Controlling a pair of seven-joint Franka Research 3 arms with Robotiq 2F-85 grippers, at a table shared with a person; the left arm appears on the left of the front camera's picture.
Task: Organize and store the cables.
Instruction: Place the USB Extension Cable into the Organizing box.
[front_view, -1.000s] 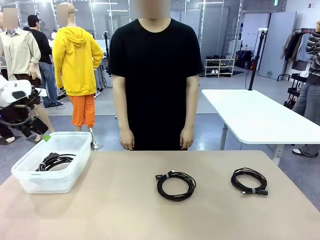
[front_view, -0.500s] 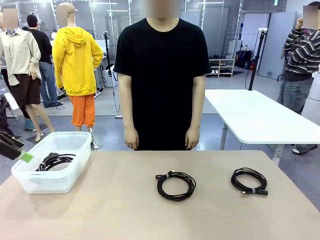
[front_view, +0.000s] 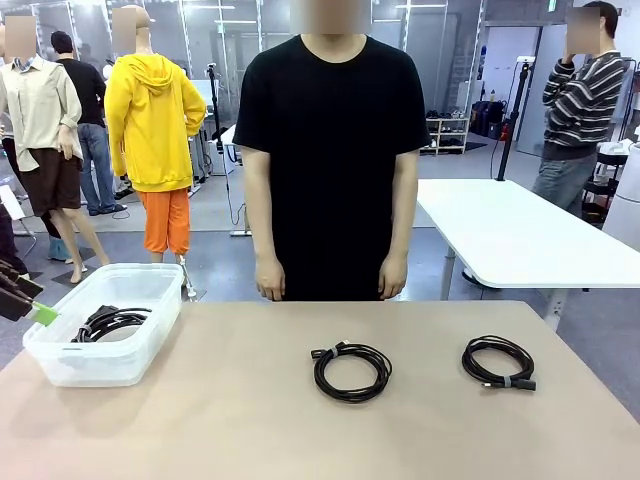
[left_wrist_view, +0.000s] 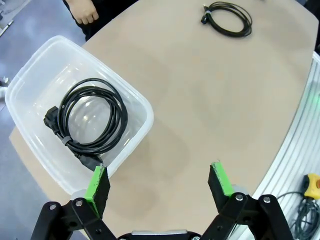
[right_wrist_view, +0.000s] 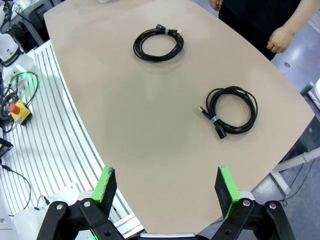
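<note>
the left wrist view shows the chunky plug (left_wrist_view: 51, 116) of the cable (left_wrist_view: 92, 120) in the bin (left_wrist_view: 37, 85), just a tangle from the front; left end effector (left_wrist_view: 157, 175) and right end effector (right_wrist_view: 165, 177) hang released.

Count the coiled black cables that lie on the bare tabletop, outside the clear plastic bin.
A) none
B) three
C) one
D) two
D: the middle cable and the right-hand cable lie on the table, while the third cable sits inside the bin.
</note>
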